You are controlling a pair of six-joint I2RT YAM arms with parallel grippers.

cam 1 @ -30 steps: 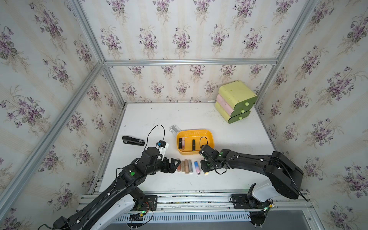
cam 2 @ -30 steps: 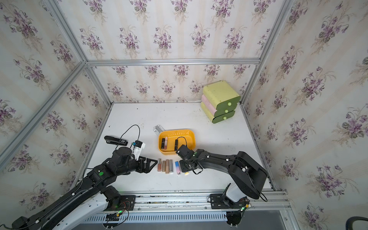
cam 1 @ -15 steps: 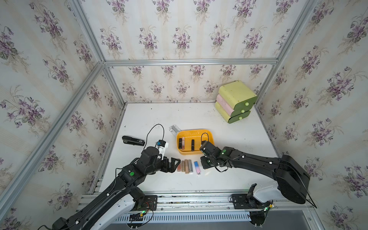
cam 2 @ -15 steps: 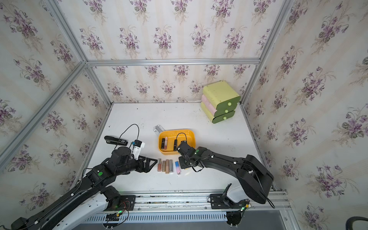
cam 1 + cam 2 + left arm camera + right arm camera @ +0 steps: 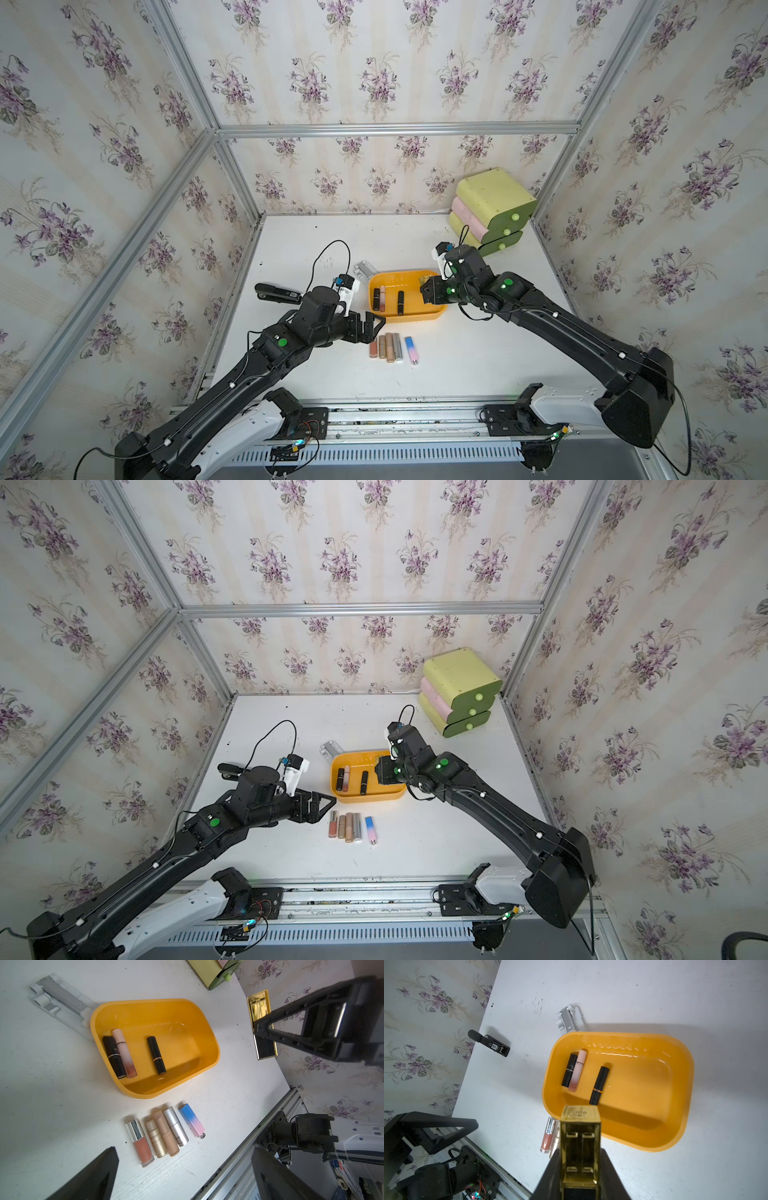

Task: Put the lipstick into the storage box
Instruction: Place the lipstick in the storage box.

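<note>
Lipstick (image 5: 580, 1140) — in right jaws, near storage box (image 5: 683, 1084)

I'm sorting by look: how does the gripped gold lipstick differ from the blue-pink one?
The gold lipstick is part shiny gold, part black; the blue-pink lipstick fades blue to pink. The gold lipstick is clamped in the right gripper, off the table; the blue-pink lipstick lies on it. Neither lies in the storage box.

Green-and-pink drawer unit (image 5: 490, 212) at white table's (image 5: 478, 353) far corner; black stapler (image 5: 277, 292) near its left edge
</note>
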